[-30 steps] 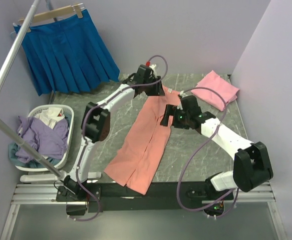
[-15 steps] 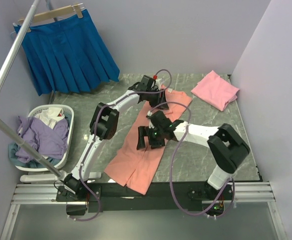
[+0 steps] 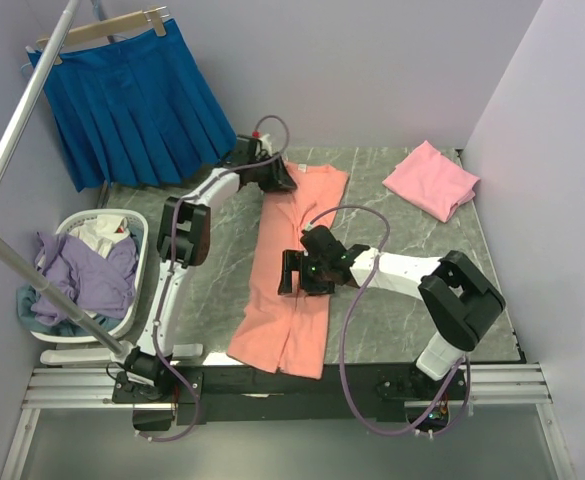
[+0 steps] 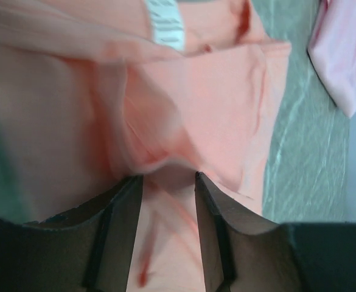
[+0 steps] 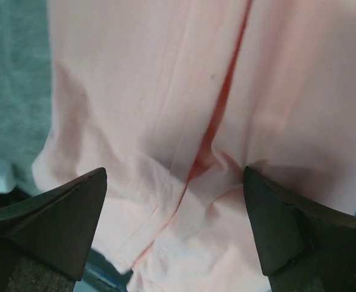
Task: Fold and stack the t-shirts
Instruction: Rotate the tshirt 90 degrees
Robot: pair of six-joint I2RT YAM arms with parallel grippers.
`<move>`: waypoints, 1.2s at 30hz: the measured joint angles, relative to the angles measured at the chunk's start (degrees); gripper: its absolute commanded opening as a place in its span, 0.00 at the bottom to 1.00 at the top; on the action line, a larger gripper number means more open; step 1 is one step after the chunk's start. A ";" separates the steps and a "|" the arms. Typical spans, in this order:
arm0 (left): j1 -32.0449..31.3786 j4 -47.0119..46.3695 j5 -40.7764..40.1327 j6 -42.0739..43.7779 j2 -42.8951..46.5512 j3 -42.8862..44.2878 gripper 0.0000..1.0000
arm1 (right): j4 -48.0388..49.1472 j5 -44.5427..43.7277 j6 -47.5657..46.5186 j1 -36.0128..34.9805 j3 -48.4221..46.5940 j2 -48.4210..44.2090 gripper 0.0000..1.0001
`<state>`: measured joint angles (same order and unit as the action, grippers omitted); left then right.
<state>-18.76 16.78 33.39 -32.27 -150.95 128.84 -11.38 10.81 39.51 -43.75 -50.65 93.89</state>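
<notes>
Grey marble table [image 3: 217, 285] from above: the salmon-orange t-shirt [image 3: 277, 335] lies folded narrow, with the left gripper [image 3: 280, 180] at its far end and the right gripper [image 3: 290, 272] over its middle. The pink t-shirt [image 3: 432, 180] lies well beyond the right gripper.

Left wrist: the jaws are half closed, resting against a ridge of salmon cloth [image 4: 214, 103].

Right wrist: the jaws are spread wide and empty, with cloth [image 5: 117, 91] directly beneath.

This looks like straightening. Next, the right gripper needs a grip for the crosswise fold.

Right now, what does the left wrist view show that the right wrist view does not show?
Only the left wrist view: the white neck label, an edge of the lighter pink cotton t-shirt, and the left hand part open against a gathered fold of cloth. Only the right wrist view: the right hand wide open above a long dark crease. Both: the salmon-orange cotton t-shirt lying on the grey-green marbled table.
</notes>
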 measured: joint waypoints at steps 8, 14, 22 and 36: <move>3.91 -0.44 -4.48 -0.35 -0.17 2.12 0.61 | -9.62 -9.07 -6.54 0.94 -4.87 0.68 1.00; 3.26 -2.62 -4.87 -0.57 0.83 2.93 0.74 | -11.47 -9.35 -9.22 4.46 -5.25 -9.86 1.00; 2.36 -2.69 -6.27 -0.37 14.97 -12.02 0.67 | -12.50 -12.87 -8.92 5.33 -5.09 -23.19 1.00; -7.56 -6.58 -13.79 -1.66 37.53 -54.31 0.65 | -14.05 -16.68 -6.03 19.04 -9.46 -9.05 1.00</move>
<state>-26.33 10.20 19.59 -33.93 -113.43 74.52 -25.43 -5.87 33.47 -24.71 -60.12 84.84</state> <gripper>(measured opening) 0.646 0.996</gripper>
